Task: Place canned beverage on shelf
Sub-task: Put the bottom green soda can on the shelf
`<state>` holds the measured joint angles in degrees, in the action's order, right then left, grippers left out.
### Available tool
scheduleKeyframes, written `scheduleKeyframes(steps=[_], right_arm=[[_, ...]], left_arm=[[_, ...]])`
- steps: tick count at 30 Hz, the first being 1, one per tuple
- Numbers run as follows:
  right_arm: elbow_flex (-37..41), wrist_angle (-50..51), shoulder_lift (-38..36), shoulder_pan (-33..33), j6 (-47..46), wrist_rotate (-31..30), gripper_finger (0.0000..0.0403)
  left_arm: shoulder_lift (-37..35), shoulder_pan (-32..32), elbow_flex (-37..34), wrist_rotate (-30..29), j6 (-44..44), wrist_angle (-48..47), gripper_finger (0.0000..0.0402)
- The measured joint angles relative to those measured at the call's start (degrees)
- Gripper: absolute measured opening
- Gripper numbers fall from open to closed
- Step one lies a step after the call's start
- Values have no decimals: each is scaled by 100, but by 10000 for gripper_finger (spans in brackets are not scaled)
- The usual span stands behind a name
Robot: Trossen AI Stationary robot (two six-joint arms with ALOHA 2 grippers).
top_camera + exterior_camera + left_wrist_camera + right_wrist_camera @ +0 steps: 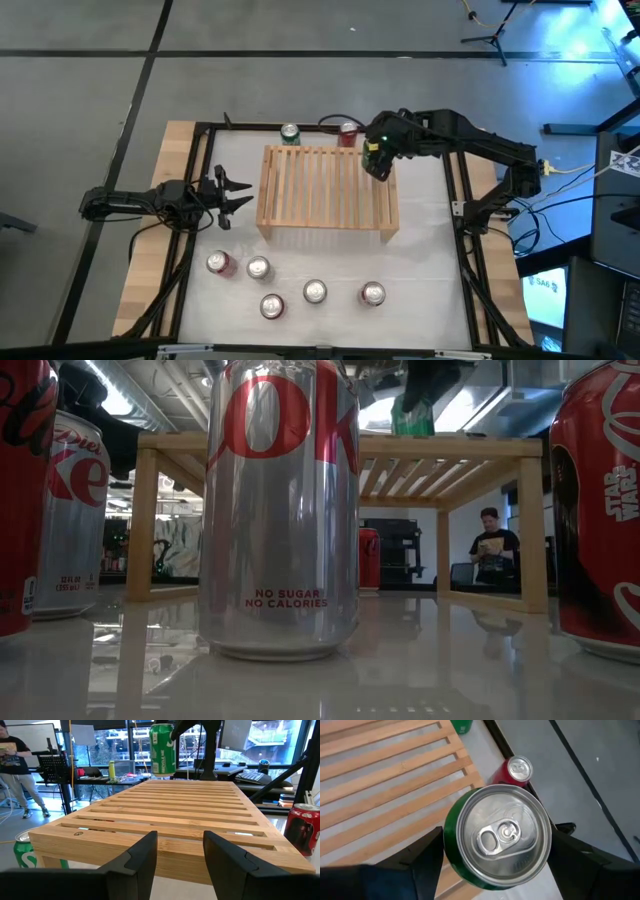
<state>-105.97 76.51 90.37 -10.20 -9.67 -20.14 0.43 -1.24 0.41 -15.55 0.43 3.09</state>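
Green can (497, 837): held upright by the right gripper (495, 855), fingers pinching its sides, silver lid and pull tab facing the wrist camera. It hangs above the shelf's (327, 190) right rear corner; the left wrist view shows it (163, 749) over the far end of the slats, though whether its base touches the wood cannot be told.

Left gripper (232, 194): just left of the shelf, near the height of its top, fingers (142, 857) spread apart and holding nothing (they point at the shelf's near edge).

Shelf: light wood, slatted top, short side legs, standing mid-table with no can resting on its top.

Second green can (290, 133): on the table behind the shelf's rear edge, left of centre.

Red can (347, 134): on the table behind the rear edge, just beside the right gripper.

Front cans: five on the table before the shelf, from a red one (218, 264) at left to another (373, 294) at right, two silver ones and a third red one between.

Person (494, 550): in the room beyond the table.
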Motion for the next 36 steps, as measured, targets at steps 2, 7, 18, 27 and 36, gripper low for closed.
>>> scheduleKeyframes(steps=[2, 7, 18, 27, 36], right_arm=[[0, -15, 0, 0, 4, 25, 296], [220, -130, 3, 2, 6, 78, 296], [512, -355, -4, 2, 227, 20, 296], [517, -335, -9, 2, 246, 74, 296], [522, -324, -9, 2, 247, 95, 296]], left_arm=[[-1, -1, 0, 0, 1, 0, 151], [-2, -1, 0, -2, 0, 0, 151], [-1, 0, 2, 0, -1, 0, 151], [-2, 0, 0, 0, 2, 0, 151], [0, -2, 1, 0, 0, 0, 151]])
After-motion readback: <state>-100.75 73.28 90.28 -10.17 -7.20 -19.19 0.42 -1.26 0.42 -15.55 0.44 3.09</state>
